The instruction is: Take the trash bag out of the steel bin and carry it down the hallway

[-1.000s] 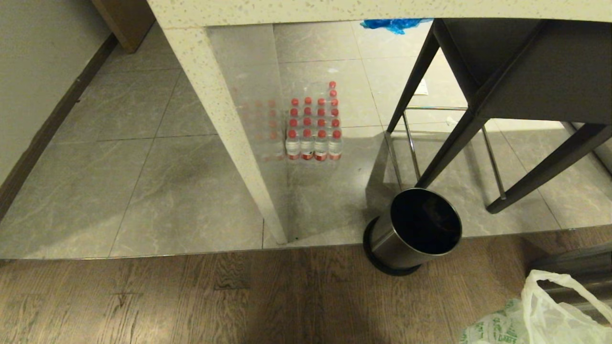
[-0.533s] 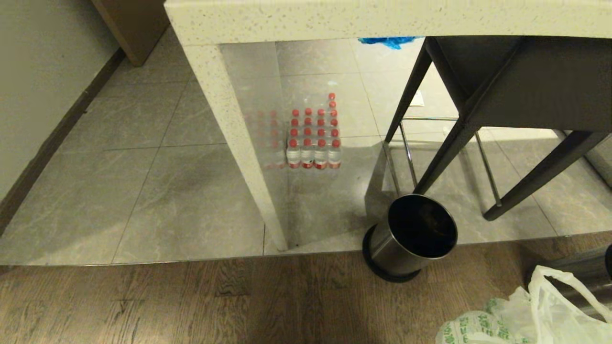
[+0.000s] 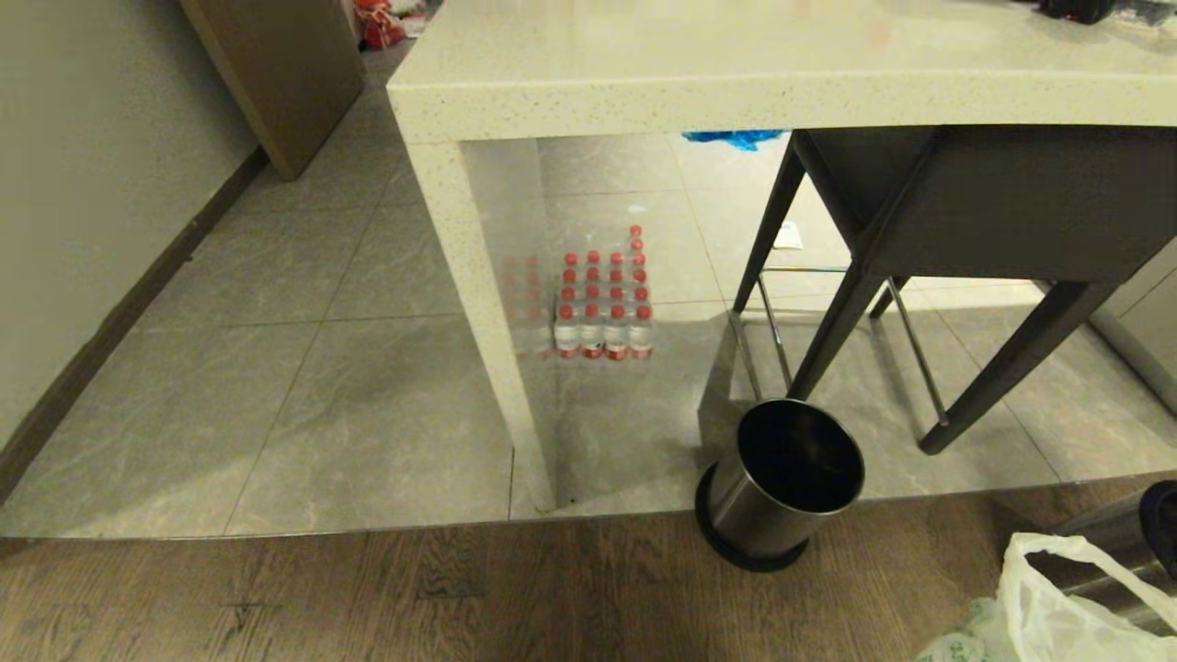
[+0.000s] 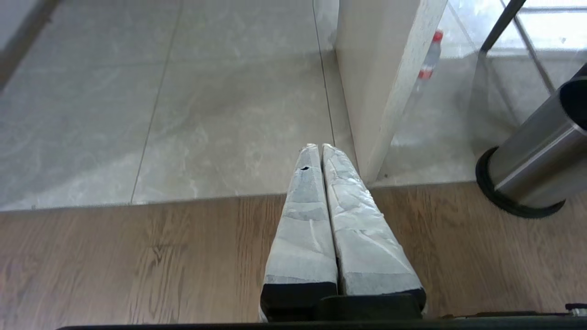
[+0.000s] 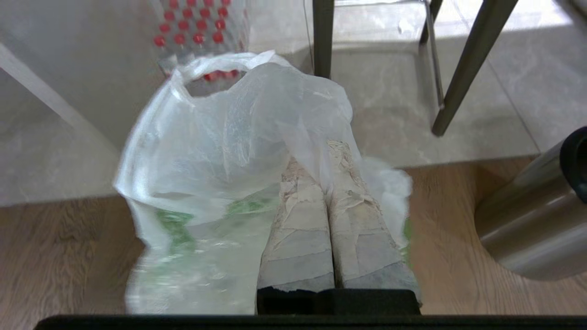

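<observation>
The right gripper (image 5: pixel 321 158) has its taped fingers pressed together on a fold of the trash bag (image 5: pixel 215 151), which hangs from the gripper above the wooden floor (image 3: pixel 368 598). The bin looks empty, though its inside is dark, and stands by the stool (image 3: pixel 965 211) under the counter (image 3: pixel 736 74). The left gripper (image 4: pixel 317 147) is closed on nothing

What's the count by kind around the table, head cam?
White bag: 1
Blue bag: 1
Bin: 1
Bottle pack: 1
Chair: 1
Total: 5
Not counted: a steel cylinder cut off at the right edge; cannot tell what it is.
</observation>
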You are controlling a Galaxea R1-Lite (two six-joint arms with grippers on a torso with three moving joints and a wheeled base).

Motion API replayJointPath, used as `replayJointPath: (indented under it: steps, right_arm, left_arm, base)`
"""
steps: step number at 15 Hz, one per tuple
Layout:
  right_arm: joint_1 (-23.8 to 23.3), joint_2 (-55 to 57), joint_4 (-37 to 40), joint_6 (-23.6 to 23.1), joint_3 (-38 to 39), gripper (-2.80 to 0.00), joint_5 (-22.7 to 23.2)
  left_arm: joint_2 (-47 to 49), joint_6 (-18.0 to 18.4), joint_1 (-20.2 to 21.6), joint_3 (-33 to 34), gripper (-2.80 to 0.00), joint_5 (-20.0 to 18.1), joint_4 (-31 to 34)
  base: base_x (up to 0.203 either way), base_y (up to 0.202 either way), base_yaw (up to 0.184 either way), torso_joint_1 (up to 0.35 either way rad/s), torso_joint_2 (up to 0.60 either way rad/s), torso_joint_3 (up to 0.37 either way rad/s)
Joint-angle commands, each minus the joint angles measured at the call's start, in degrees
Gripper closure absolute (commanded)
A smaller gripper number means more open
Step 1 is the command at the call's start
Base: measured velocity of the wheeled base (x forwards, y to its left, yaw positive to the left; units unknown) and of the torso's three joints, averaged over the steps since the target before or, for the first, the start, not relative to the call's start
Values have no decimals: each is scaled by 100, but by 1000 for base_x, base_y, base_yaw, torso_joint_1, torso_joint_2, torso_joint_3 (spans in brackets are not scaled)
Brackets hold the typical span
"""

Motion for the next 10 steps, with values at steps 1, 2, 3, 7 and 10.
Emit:
replayJointPath:
  steps: [1, 2, 3, 7, 10]
  right_arm:
    - [-2, 18, -4, -4, 0, 0, -1]
    - [-2, 18, -4, 5, 0, 0, 2]
    - [-2, 18, -4, -4, 0, 0, 3]
    - [-2, 18, -4, -4, 0, 0, -2]
    - [-2, 18, -4, -4, 0, 0, -6]
  left_arm:
    - [0, -1, 1, 9, 0, 3, 6]
    - [0, 1, 4, 5, 0, 3, 6]
    - [0, -7, 0, 0, 0, 3, -2]
    - [0, 2, 0, 6, 0, 3, 6]
    - [0, 2, 0, 9, 0, 3, -2]
  base:
    - [0, 0, 0, 5, -1, 204]
    - [0, 0, 0, 0, 4, 205]
    - [0, 0, 0, 7, -2, 198]
    - [0, 0, 0, 5, 3, 198]
    - [0, 0, 0, 5, 1, 203]
